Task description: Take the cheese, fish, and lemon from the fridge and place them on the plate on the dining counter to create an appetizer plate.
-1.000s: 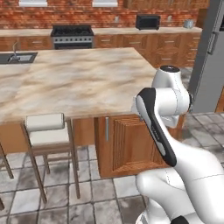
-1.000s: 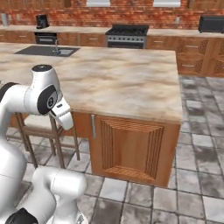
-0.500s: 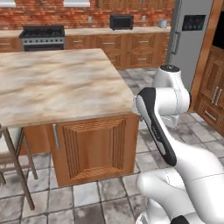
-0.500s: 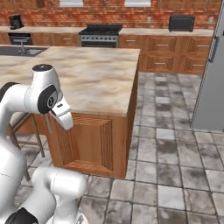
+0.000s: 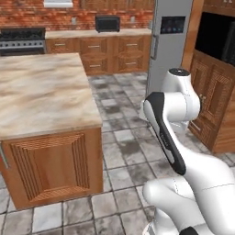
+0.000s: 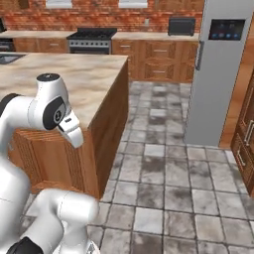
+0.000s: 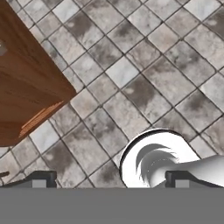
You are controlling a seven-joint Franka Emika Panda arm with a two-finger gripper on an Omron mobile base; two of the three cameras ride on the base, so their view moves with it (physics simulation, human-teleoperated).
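The fridge [image 5: 170, 39] is a tall grey unit with its doors shut, standing at the back past the end of the dining counter [image 5: 41, 92]; it also rises at the right in the right base view [image 6: 218, 74]. The counter's beige marbled top [image 6: 74, 74] is bare where it shows. My gripper [image 7: 109, 179] points down at the tiled floor beside the counter's wooden corner [image 7: 26, 87]. Its fingertips [image 7: 41, 178] stand wide apart, open, with nothing between them. The cheese, fish, lemon and plate are out of view.
Grey stone floor tiles [image 5: 124, 114] stretch between the counter and the fridge. Brown wooden cabinets with a wall oven [image 5: 215, 82] flank the fridge on the right. A stove [image 6: 89, 39] and a black microwave [image 5: 108, 23] sit along the back wall counter.
The whole scene has swung as the base turned right: the stools and sink have left the picture and the fridge has come in. The arm's pose is unchanged and the gripper stays open.
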